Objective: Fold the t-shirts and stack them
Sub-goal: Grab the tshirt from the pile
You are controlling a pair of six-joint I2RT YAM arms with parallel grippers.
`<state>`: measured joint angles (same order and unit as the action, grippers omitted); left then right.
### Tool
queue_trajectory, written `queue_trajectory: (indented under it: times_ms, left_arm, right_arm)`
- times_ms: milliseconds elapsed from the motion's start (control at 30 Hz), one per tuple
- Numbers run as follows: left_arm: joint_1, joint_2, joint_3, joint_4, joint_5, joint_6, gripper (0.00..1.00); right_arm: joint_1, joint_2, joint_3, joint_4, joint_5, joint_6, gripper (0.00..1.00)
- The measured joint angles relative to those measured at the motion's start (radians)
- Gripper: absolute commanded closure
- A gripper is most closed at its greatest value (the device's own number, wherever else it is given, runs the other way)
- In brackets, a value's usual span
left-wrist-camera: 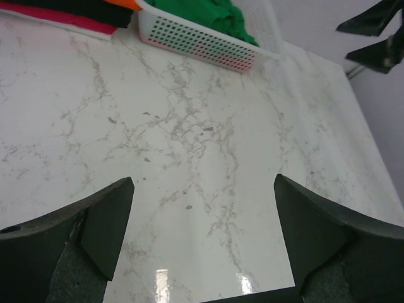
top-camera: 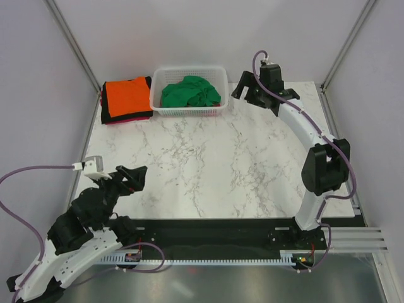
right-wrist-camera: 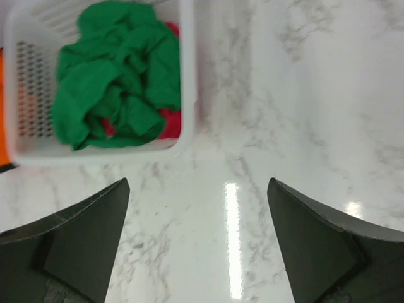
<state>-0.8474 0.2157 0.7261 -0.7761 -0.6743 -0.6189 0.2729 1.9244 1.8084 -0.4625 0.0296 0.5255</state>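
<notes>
Two robot arms, left arm [top-camera: 69, 257] and right arm [top-camera: 302, 123], with white links and bulky black joints. A lilac cable [top-camera: 38, 169] loops along each. Black wedge-shaped fingers [left-wrist-camera: 107, 221]; a small white camera [top-camera: 93, 165] on the left wrist.

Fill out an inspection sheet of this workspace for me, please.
Surface: white marble-patterned table, glossy with light glare.
Job's things: green t-shirt crumpled in the white basket, over a red one; orange t-shirt folded atop dark ones, left of the basket.
Clutter: nothing seen.
Hands: left hand open, empty, near its base; right hand open, empty, beside the basket's right end.
Cables: purple cables loop along both arms, off the cloth.
Surroundings: plain walls with metal frame posts.
</notes>
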Motion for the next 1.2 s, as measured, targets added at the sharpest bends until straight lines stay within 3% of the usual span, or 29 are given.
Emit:
queue_trajectory:
  times_ms: [133,233,300,400,567,833,1100,1200]
  left_arm:
    - [0.0,-0.129,-0.018,0.068,0.066,0.01,0.0]
    - [0.0,-0.213,-0.066,0.117,0.111,0.036,0.0]
    - [0.001,-0.207,-0.079,0.129,0.14,0.059,0.0]
    - [0.001,-0.208,-0.084,0.128,0.159,0.082,0.0]
    - [0.001,-0.15,-0.082,0.127,0.164,0.094,0.03]
    - [0.001,-0.066,-0.082,0.123,0.192,0.094,0.04]
    - [0.001,-0.035,-0.082,0.121,0.209,0.094,0.05]
    - [0.001,-0.024,-0.082,0.121,0.211,0.094,0.05]
  right_arm:
    - [-0.002,-0.139,-0.246,0.137,-0.232,0.06,0.02]
    - [0.008,-0.094,-0.182,0.161,-0.349,0.085,0.02]
    - [0.029,0.0,-0.031,0.116,-0.37,0.074,0.02]
    - [0.076,0.163,0.213,0.07,-0.36,0.049,0.02]
    - [0.134,0.342,0.417,-0.019,-0.311,0.01,0.02]
    - [0.175,0.572,0.554,-0.002,-0.19,-0.033,0.02]
    - [0.181,0.7,0.604,0.206,-0.054,-0.035,0.02]
    - [0.181,0.756,0.647,0.262,-0.011,-0.033,0.14]
